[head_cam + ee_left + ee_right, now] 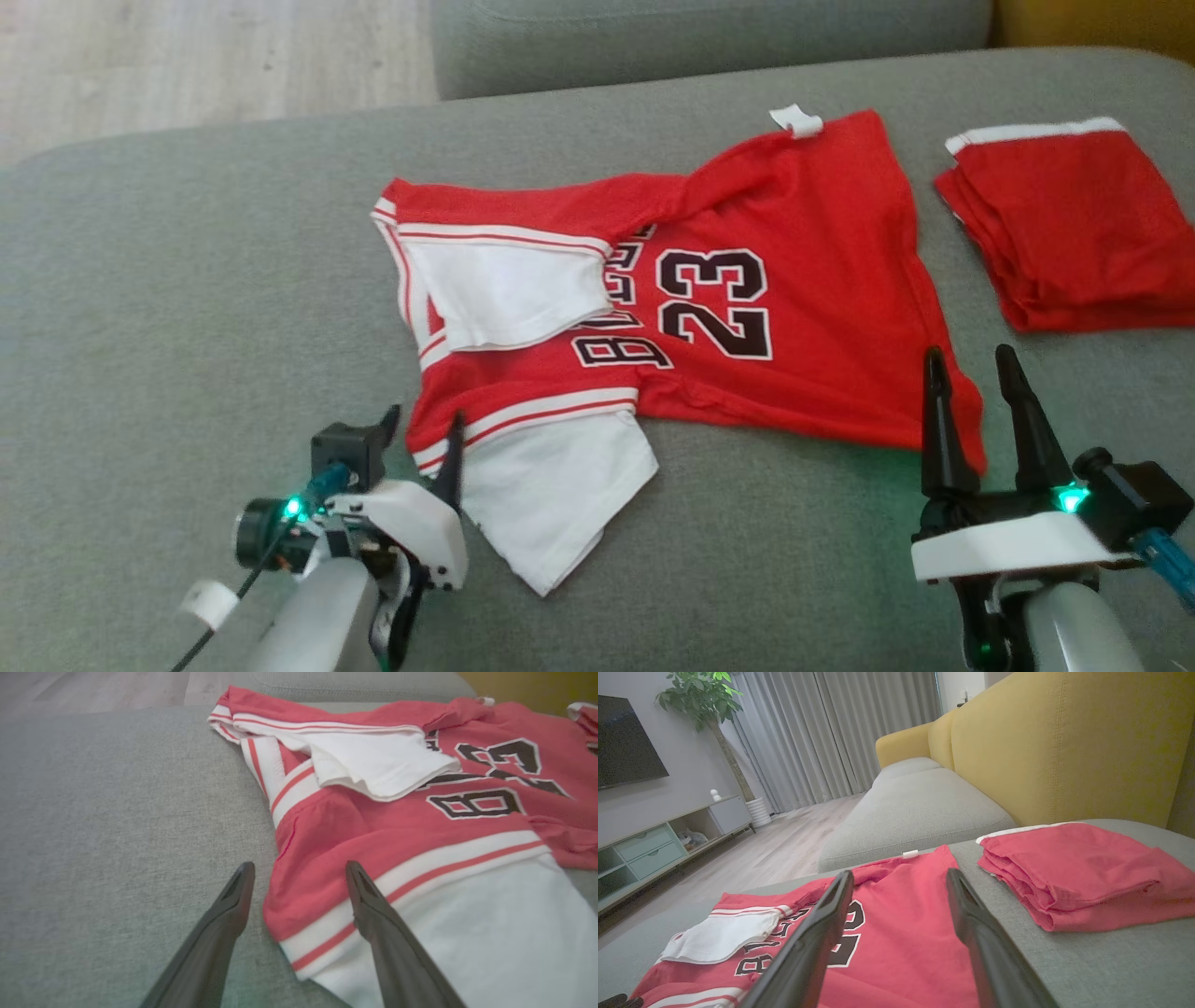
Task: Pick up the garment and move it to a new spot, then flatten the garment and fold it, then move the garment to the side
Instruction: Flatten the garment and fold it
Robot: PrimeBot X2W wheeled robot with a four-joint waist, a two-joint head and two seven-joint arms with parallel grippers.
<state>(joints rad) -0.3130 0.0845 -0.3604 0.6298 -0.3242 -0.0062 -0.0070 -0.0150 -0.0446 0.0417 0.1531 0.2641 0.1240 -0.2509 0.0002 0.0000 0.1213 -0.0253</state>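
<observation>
Two grippers hang with fingers spread, grasping nothing: the left gripper straddles the sleeve edge of the red number 23 jersey, and the right gripper sits at its hem corner. The jersey lies rumpled on the grey sofa cushion, near a folded red garment

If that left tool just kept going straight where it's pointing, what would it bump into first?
The red shirt. The left tool is open and straddles the shirt's near edge, beside the white-striped trim, so the cloth lies right ahead. How high it hangs above the cloth is hard to judge.
</observation>
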